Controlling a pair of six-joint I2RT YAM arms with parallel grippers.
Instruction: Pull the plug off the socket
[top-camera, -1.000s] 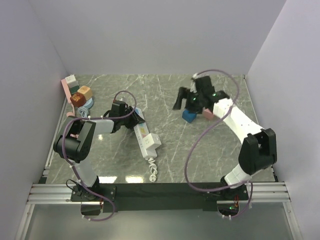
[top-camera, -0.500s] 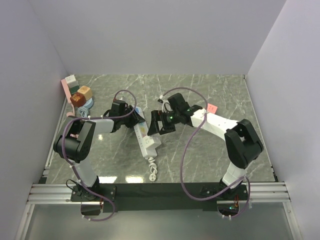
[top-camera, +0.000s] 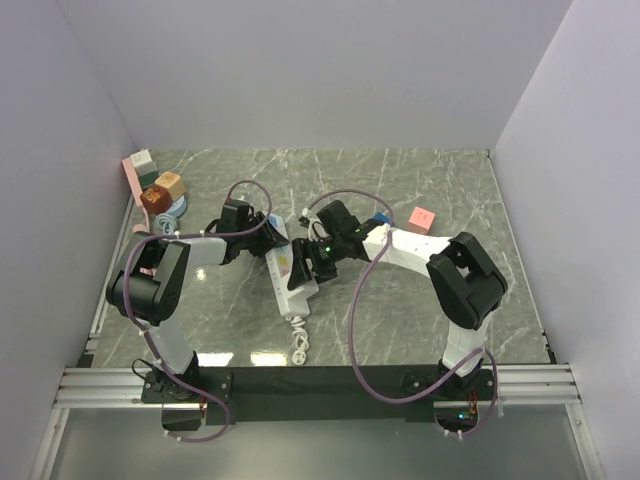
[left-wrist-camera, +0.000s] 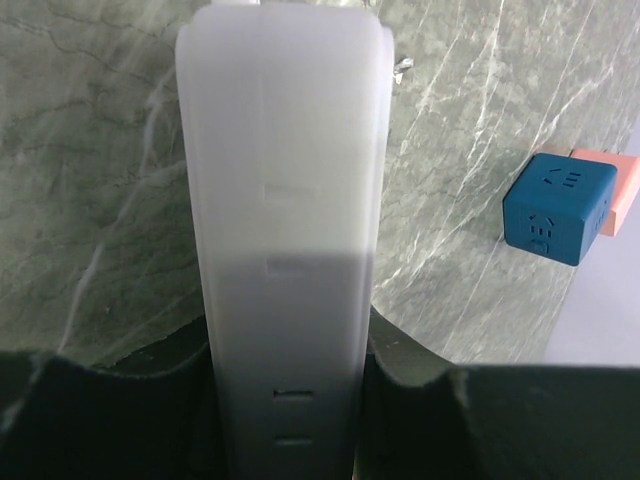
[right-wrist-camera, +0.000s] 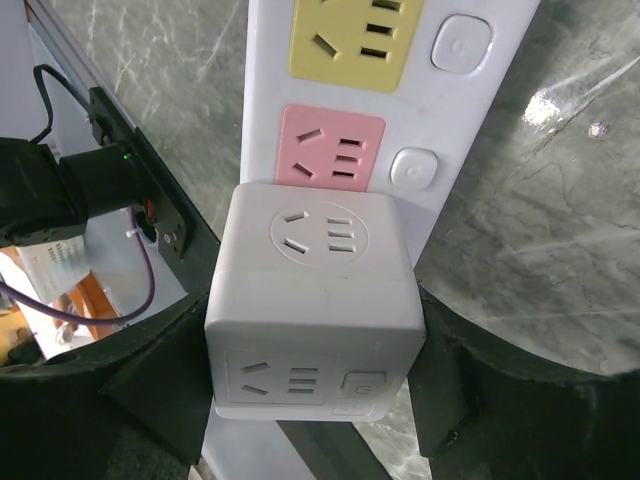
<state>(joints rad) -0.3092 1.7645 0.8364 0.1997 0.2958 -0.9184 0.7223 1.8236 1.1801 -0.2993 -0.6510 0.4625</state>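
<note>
The socket is a long white power strip lying on the marble table, with yellow and pink outlet panels showing on the socket in the right wrist view. My left gripper is shut on its far end, and the strip's white body fills the gap between the fingers of my left gripper. The plug is a white cube adapter seated on the strip just past the pink panel. My right gripper has a finger pressed on each side of it. In the top view my right gripper mostly hides the plug.
The strip's bundled white cord lies toward the near edge. A blue cube and a pink block sit behind the right arm. Several toy blocks are stacked at the far left by the wall.
My right arm swung left from the blue cube at the back right to the strip, and its jaws narrowed onto the plug. The left gripper kept its hold.
</note>
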